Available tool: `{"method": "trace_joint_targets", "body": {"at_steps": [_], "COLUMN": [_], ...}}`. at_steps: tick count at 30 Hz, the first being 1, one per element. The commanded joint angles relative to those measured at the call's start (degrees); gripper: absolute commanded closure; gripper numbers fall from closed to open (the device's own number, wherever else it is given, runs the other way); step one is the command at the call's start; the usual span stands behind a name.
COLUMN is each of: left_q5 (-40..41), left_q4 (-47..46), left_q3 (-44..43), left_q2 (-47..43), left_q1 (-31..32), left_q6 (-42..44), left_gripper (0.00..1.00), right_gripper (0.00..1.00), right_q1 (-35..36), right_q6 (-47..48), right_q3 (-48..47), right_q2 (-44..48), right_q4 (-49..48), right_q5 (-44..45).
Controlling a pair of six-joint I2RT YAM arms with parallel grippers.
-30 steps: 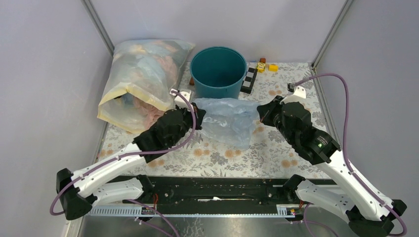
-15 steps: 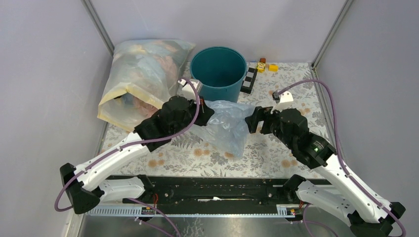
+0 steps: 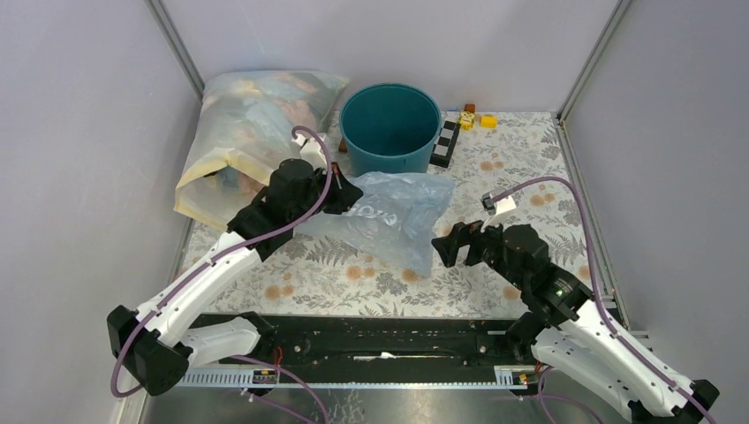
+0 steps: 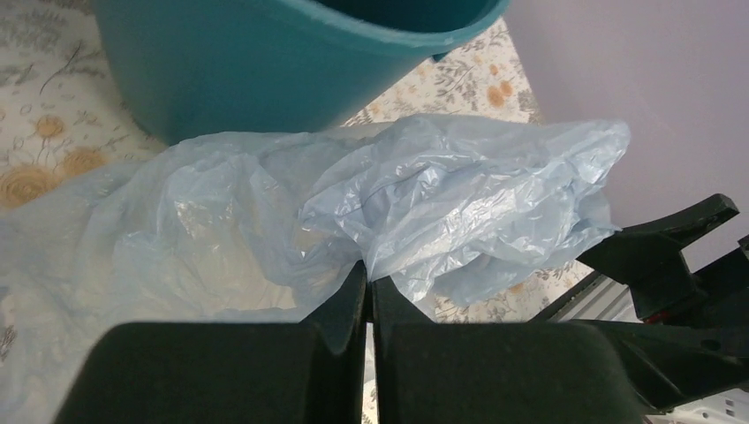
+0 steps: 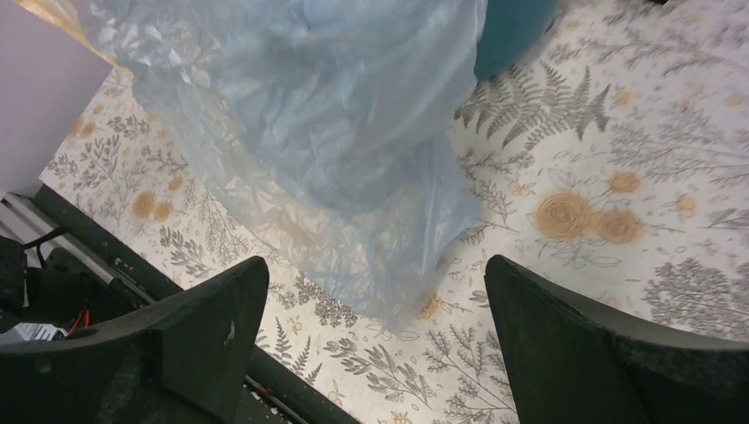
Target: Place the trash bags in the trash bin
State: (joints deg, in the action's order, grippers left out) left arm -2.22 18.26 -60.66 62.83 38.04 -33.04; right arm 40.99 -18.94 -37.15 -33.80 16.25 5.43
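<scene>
The trash bag (image 3: 393,216), thin pale blue crinkly film, hangs spread over the flowered table just in front of the trash bin (image 3: 389,128), a round dark teal bucket. My left gripper (image 3: 343,198) is shut on the bag's left edge; in the left wrist view the film (image 4: 442,194) bunches out from the pinched fingertips (image 4: 368,276), with the bin (image 4: 265,62) close behind. My right gripper (image 3: 449,248) stands wide open, near the bag's right lower corner. In the right wrist view the bag's corner (image 5: 336,132) hangs loose between the spread fingers (image 5: 375,269), untouched.
A big cloudy, yellow-edged bag (image 3: 256,141) stuffed with items leans against the left wall, beside the left arm. A black-and-white checked strip (image 3: 444,144) and small yellow toys (image 3: 477,117) lie right of the bin. Walls close in on both sides.
The right gripper opened, let go of the bag and drew back toward the near edge. The left gripper held its edge nearly still, and the bag spread out flatter.
</scene>
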Motion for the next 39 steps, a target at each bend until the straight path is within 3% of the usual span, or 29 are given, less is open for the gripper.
{"method": "trace_joint_targets", "body": {"at_steps": [1,6,11,15,20,27,39], "left_q5": [-6.5,-10.1,-10.4,-10.9,-11.7,-11.1,-12.0], "left_q4": [-5.2,-5.9,-5.3,-5.3,-6.0,-5.2,-5.6], "left_q3": [3.2,3.9,3.8,4.0,4.7,5.3,5.9], "left_q2": [-1.9,-2.4,-4.5,-5.0,-5.1,-5.7,-5.9], "left_q1": [-3.3,-5.7,-6.9,-7.3,-7.5,-8.3,-8.8], "left_q6": [-2.0,-2.4,-2.5,-2.4,-2.4,-2.4,-2.4], "left_gripper": [1.0,1.0,1.0,1.0,1.0,1.0,1.0], "right_gripper": [0.0,0.01,0.08,0.11,0.21,0.37,0.4], "right_q1": [0.0,0.0,0.0,0.0,-0.4,-3.6,-7.7], "right_q6": [-2.9,-6.6,-11.2,-13.2,-13.2,-15.0,-17.7], "right_q3": [5.6,13.1,18.8,18.7,16.5,14.1,13.2], "right_q2": [-0.5,-1.3,-1.9,-7.2,-15.3,-22.2,-31.3], "right_q4": [-7.2,-14.8,-22.7,-24.9,-28.0,-31.9,-42.3], "right_q5": [-3.6,-1.2,4.2,6.1,6.2,1.8,-7.1]}}
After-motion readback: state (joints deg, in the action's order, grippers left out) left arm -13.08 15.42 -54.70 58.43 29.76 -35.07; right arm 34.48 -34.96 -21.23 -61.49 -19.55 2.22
